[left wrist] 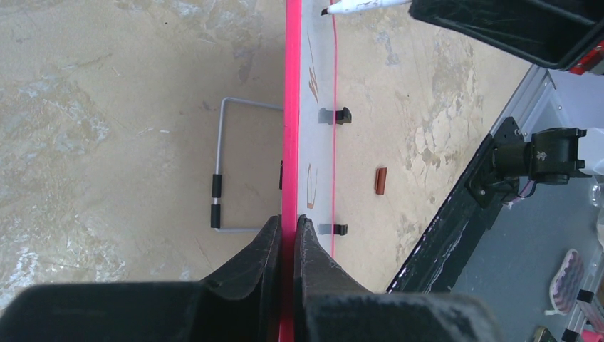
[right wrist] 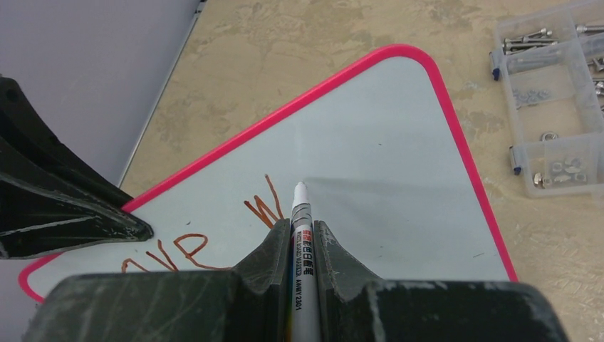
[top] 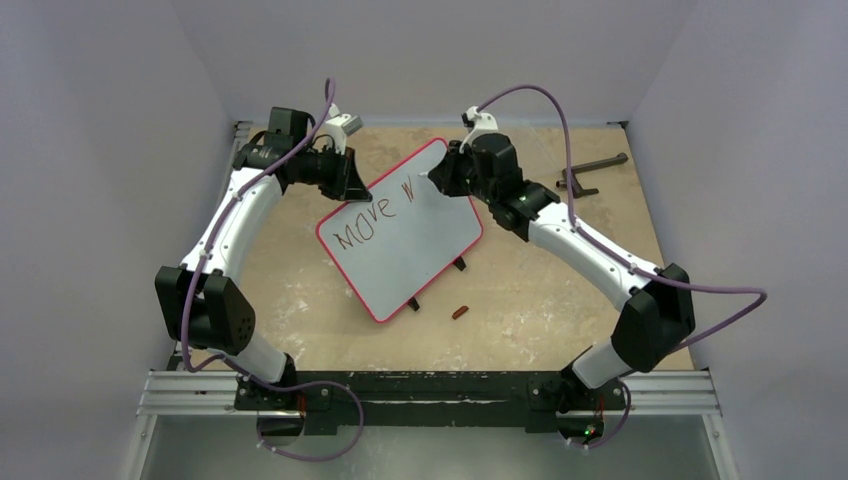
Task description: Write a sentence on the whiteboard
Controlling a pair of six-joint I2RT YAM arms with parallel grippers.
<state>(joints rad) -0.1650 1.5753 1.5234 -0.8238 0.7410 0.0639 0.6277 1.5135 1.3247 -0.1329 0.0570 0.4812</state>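
The whiteboard [top: 415,245] with its red rim stands tilted on small black feet mid-table. My left gripper [top: 350,185] is shut on its upper-left rim [left wrist: 288,142], seen edge-on in the left wrist view between my jaws [left wrist: 286,228]. The sentence [top: 372,215] reads "MOVe W" in reddish-brown strokes along the top edge; it also shows in the right wrist view [right wrist: 214,239]. My right gripper [top: 440,180] is shut on a white marker [right wrist: 303,249]. The marker's tip [right wrist: 300,187] rests at the board just right of the "W".
A small brown marker cap [top: 460,312] lies on the table below the board. A dark tool [top: 592,170] lies at the back right. A clear parts box [right wrist: 552,92] with screws sits beside the board's far corner. A wire stand [left wrist: 235,167] props the board's back.
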